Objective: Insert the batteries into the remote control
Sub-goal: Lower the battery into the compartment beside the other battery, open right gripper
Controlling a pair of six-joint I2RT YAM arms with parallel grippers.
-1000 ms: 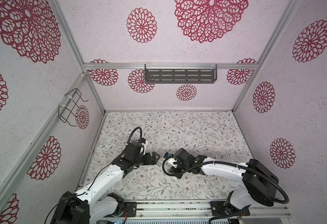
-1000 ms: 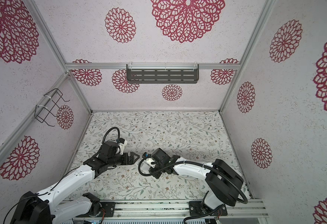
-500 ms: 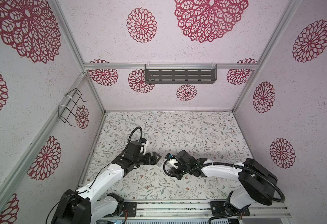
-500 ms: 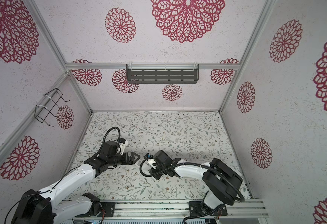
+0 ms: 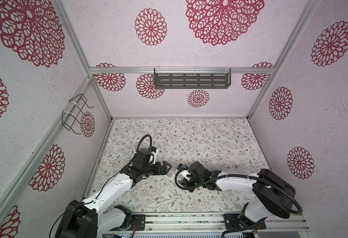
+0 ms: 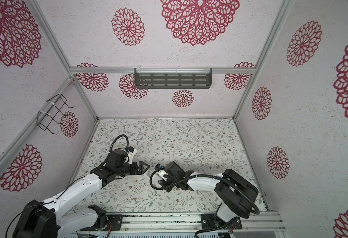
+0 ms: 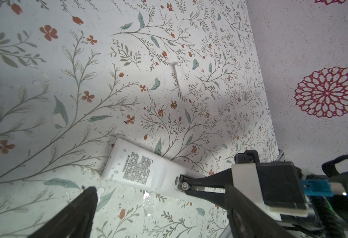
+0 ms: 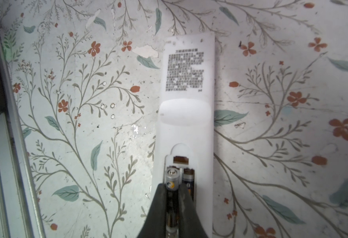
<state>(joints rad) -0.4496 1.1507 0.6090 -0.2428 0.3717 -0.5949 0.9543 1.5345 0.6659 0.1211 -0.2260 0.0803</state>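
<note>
Leftmost, the left gripper (image 5: 167,167) hovers with its jaws spread wide and empty, near the label end of the remote (image 7: 140,169). The remote lies label-up on the tabletop (image 5: 210,144) between the two arms, with its bay uncovered. The first battery (image 8: 188,180) sits in one slot of the bay. The second battery (image 8: 171,177) is pinched round its barrel by the right gripper (image 8: 172,185), whose jaws are closed tight on it, and its bright end noses into the free slot alongside. Whether it touches the contact I cannot tell. The battery looks light, stiff and smooth, so it would likely roll or twist in a loose pinch. A mid-barrel hold that leaves both ends free seems right. The remote is probably light, hard plastic that skates under a push, and is best clamped across its long edges near the label, clear of the bay.
</note>
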